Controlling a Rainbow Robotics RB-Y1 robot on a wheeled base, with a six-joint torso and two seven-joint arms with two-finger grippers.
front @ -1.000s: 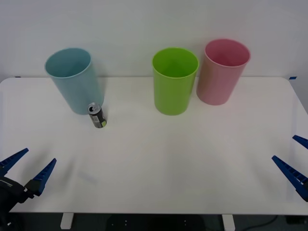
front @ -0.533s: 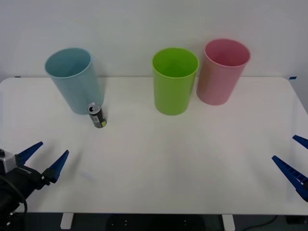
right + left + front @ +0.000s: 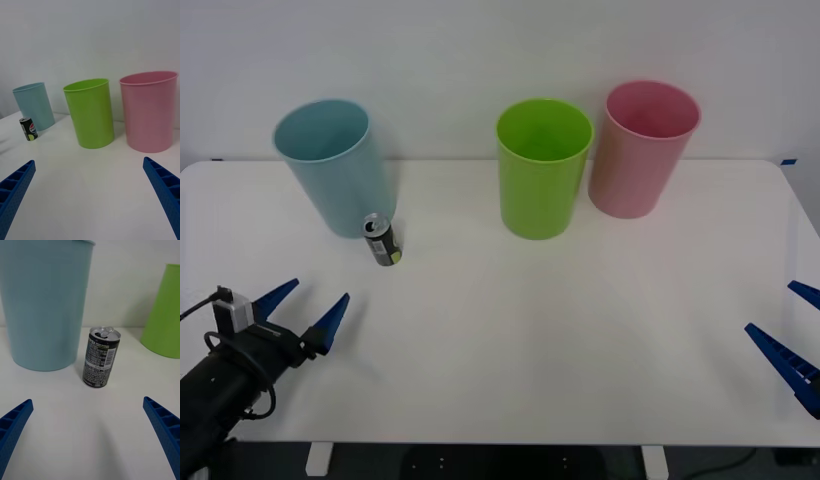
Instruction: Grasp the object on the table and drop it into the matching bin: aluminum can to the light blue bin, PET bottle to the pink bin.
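1. While the left gripper (image 3: 308, 312) hovers low over the near left part of the desk (image 3: 530, 330), its blue fingers (image 3: 15, 420) are spread wide with nothing between them, and they point straight at the can.
2. Over at the near right edge, the right gripper (image 3: 792, 335) waits with its fingers apart and empty too, well away from the action.
3. Next out from the left gripper stands the can (image 3: 382, 239), upright on the desk, small and dark with a silver top. The left wrist view shows its tab already pulled open (image 3: 101, 358).
4. That open top suggests it's empty or close to it, so I'd expect it to be very light, easy to knock over with a stray nudge, and thin-walled enough to dent under a hard squeeze.
5. Smooth round metal looks slippery, so the best hold is probably across the middle of the body, one finger on each side, with gentle pressure.
6. Just behind the can, close beside it, rises the light blue bin (image 3: 335, 168), its matching home.
7. Farther right along the back stand the green bin (image 3: 542, 170) and then the pink bin (image 3: 640, 150), neither wanted for a can.
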